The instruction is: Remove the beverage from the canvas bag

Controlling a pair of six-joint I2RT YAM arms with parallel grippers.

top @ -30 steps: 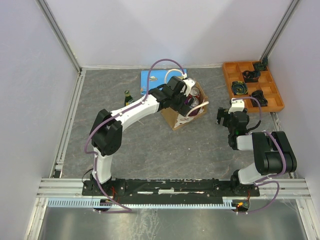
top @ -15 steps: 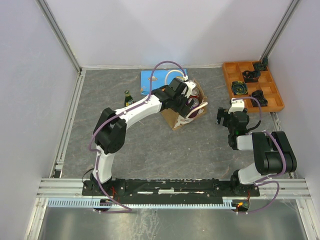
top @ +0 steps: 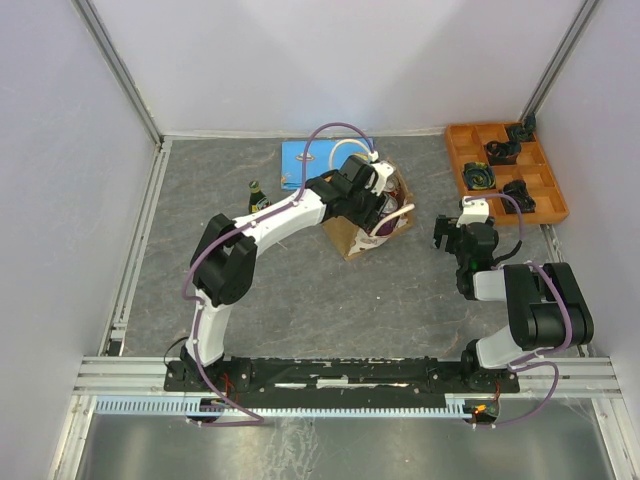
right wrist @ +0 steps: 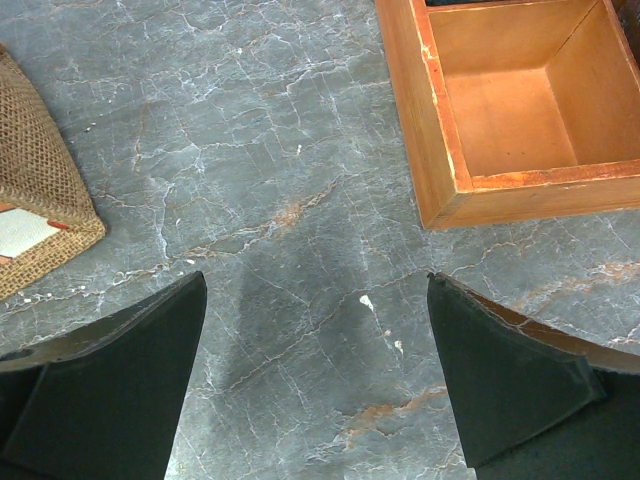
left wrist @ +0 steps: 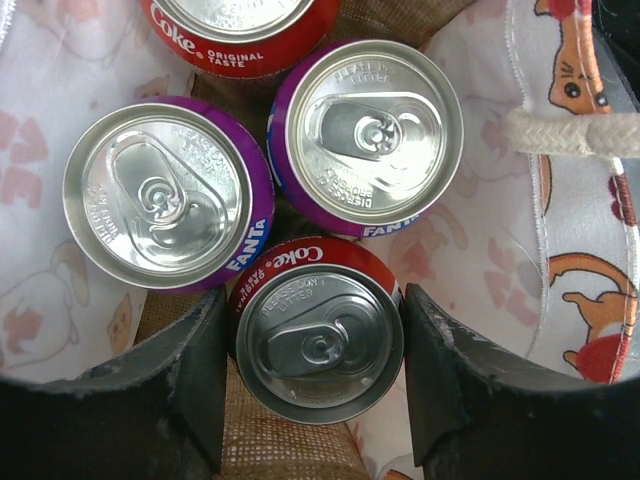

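Left arm (top: 300, 208) reaches down into the canvas bag (top: 352, 238), which stands mid-desk, just in front of a blue book (top: 300, 155). The beverage is inside the bag: four cans packed upright. There's a Coke can (left wrist: 318, 340) between the left jaws, two Fanta cans (left wrist: 165, 205) (left wrist: 365, 135) beyond it, and a 2nd Coke (left wrist: 240, 30) at the far side. The left jaws look pinched on the near Coke can, both inner faces against its wall. Right jaws are spread wide, holding nothing, over bare desk (right wrist: 300, 200) near an orange tray (right wrist: 500, 110).

Risks, as judged:
- Grip looks to be high, near the rim. A smooth can could slip or tilt on the lift.
- Cans touch each other, so friction may drag a Fanta up w/ it or tip one over.
- Bag is soft and nothing holds it down, so it may lift or slide w/ the can.
- Rope handle (left wrist: 570, 135) lies right beside the jaw and could snag.

Hard to tell:
- Jaw tips are hidden below the can top, so grip depth and real contact are unknown.
- From the top view the arm covers most of the bag mouth.
- 2nd Coke is cut off by the frame edge.
- Full or empty cans? No telling.
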